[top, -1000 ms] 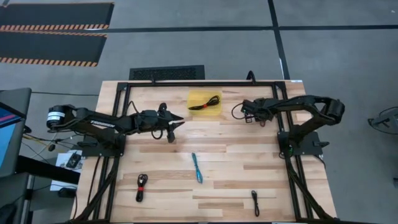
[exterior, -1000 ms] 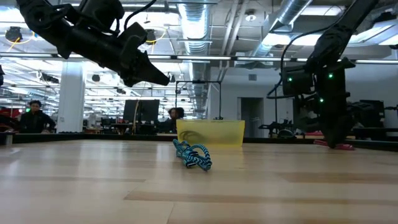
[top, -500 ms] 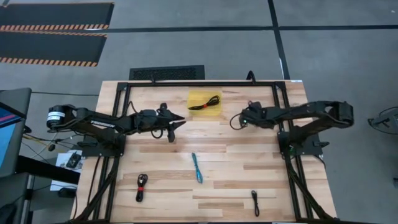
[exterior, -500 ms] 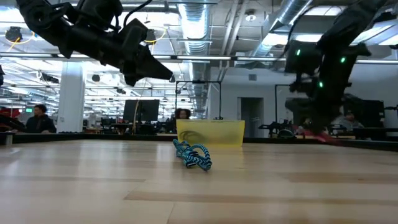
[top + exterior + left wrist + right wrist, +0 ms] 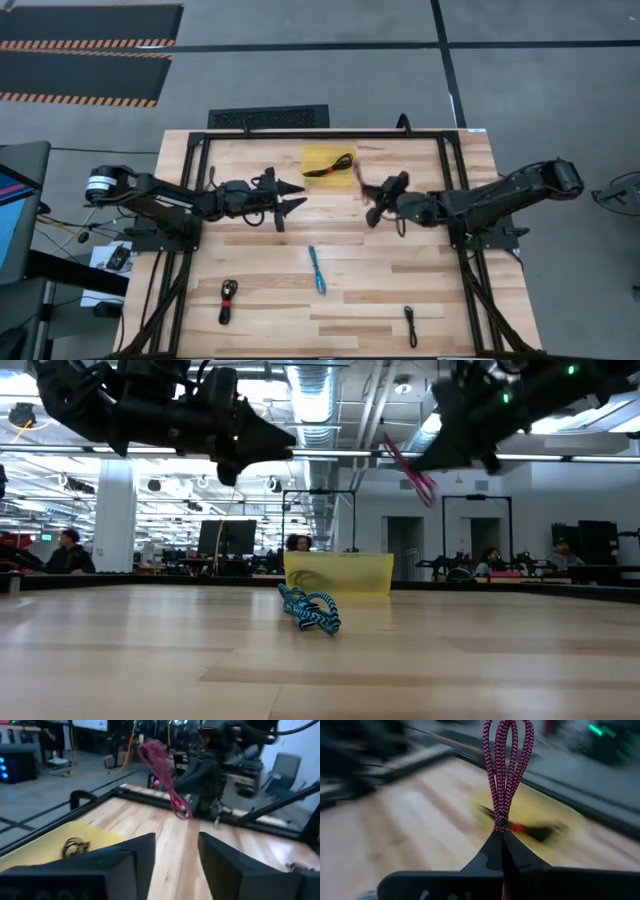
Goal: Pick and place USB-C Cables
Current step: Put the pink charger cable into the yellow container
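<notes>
On the left of the light wooden table (image 5: 400, 280), the left gripper (image 5: 297, 196) hangs above the boards with its two dark fingers (image 5: 142, 851) spread apart and nothing between them; its own wrist view shows the gap plainly. Near the front left edge lies a coiled black-and-red cable (image 5: 227, 298), which only the high view catches. At the middle lies a light blue braided cable (image 5: 317, 270); the low view shows it bunched on the wood. Behind it at the far edge sits a flat yellow tray (image 5: 317, 156) with a black cable (image 5: 335, 164) in it. To the right of the tray, the right gripper (image 5: 368, 192) is raised over the table, its fingers pressed together on a looped dark red braided cable (image 5: 506, 767); the loop blurs from above but reads clearly in both wrist views. A short black cable (image 5: 411, 325) lies front right.
</notes>
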`<act>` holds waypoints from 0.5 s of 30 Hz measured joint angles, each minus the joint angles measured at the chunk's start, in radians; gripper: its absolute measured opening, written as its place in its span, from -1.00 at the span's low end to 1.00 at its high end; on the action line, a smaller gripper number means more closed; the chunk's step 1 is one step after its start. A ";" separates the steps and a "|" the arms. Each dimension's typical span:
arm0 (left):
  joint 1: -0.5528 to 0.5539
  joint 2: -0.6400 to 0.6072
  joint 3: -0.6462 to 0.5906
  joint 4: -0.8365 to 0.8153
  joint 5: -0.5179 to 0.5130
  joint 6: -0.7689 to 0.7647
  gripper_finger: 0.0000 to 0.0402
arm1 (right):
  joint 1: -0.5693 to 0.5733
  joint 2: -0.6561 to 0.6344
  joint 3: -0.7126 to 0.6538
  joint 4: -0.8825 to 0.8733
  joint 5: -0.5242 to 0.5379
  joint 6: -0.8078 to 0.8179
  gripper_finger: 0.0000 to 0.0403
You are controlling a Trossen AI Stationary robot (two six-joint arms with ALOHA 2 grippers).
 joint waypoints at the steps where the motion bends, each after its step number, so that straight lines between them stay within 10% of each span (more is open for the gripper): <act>1: -0.008 0.028 0.000 0.044 0.002 -0.010 -0.24 | 0.018 0.021 0.000 0.066 -0.019 -0.055 -0.98; 9: -0.059 0.247 0.011 0.435 0.075 -0.054 -0.03 | 0.080 0.222 0.000 0.459 -0.253 -0.278 -0.98; 15: -0.059 0.325 0.111 0.412 0.162 -0.079 -0.02 | 0.070 0.338 0.028 0.607 -0.427 -0.352 -0.98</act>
